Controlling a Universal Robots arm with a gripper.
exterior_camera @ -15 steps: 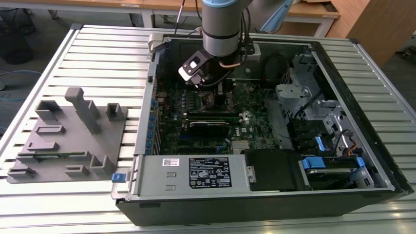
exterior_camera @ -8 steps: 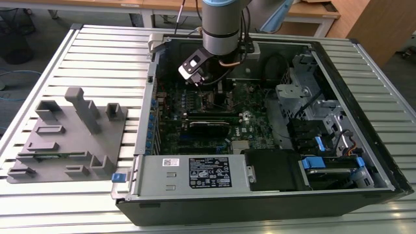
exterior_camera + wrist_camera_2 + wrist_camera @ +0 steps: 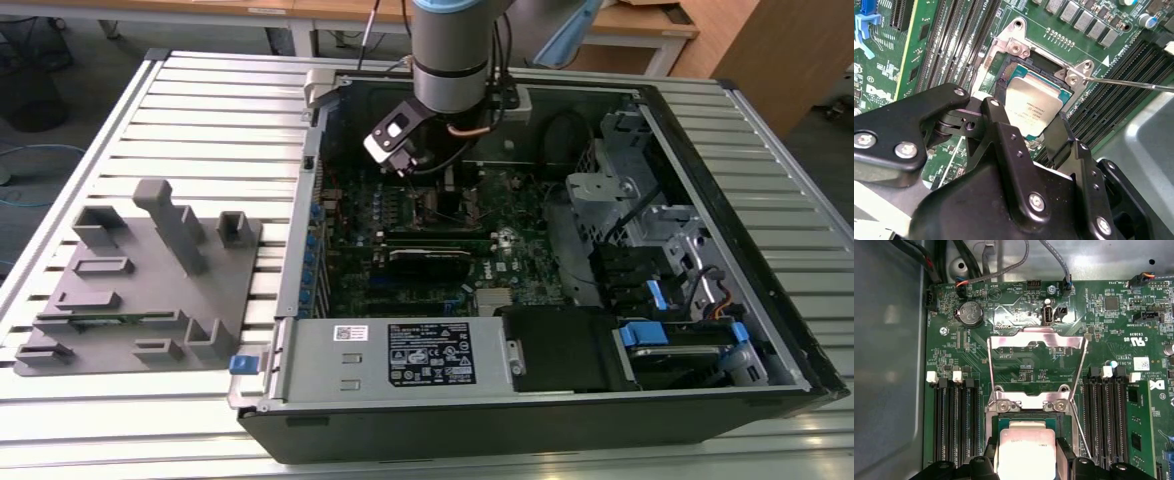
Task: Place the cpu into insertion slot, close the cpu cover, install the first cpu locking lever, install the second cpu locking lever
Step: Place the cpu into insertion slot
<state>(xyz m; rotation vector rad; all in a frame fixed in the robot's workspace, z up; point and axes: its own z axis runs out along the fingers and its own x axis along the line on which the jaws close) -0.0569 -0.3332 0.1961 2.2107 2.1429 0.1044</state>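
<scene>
Arm (image 3: 454, 50): comes down from above into an open computer case (image 3: 534, 440) that lies flat on a slatted metal table (image 3: 200, 110).
Gripper (image 3: 1028, 117): low over the green board (image 3: 1104, 325), directly above the slot. Its two black fingers (image 3: 1004, 135) are closed in on the cpu, one against each of two opposite edges, and pinch it.
Cpu (image 3: 1031, 102): pale metal top facing up, lying between the fingertips and inside the slot's outline. Its green edge shows on the side away from the gripper body. Whether it is fully seated or held just above the contacts cannot be told.
Slot (image 3: 1029, 61): square black socket with a silvery rim. A dark strip of it shows beyond the cpu, next to two screwed metal brackets.
Cover (image 3: 1036, 340): silvery frame, swung up and standing open on the far side of the slot. The board is visible through its window.
Lever (image 3: 1124, 82): thin metal rod, unlatched, reaching from the bracket beside the slot out over the memory slots.
Memory slots (image 3: 956, 425): long black rows on both sides of the slot.
Coin battery (image 3: 970, 314): round, on the board beyond the open cover.
Fixture (image 3: 134, 290): grey block with upright posts, on the table at the exterior view's left, well apart from the gripper.
</scene>
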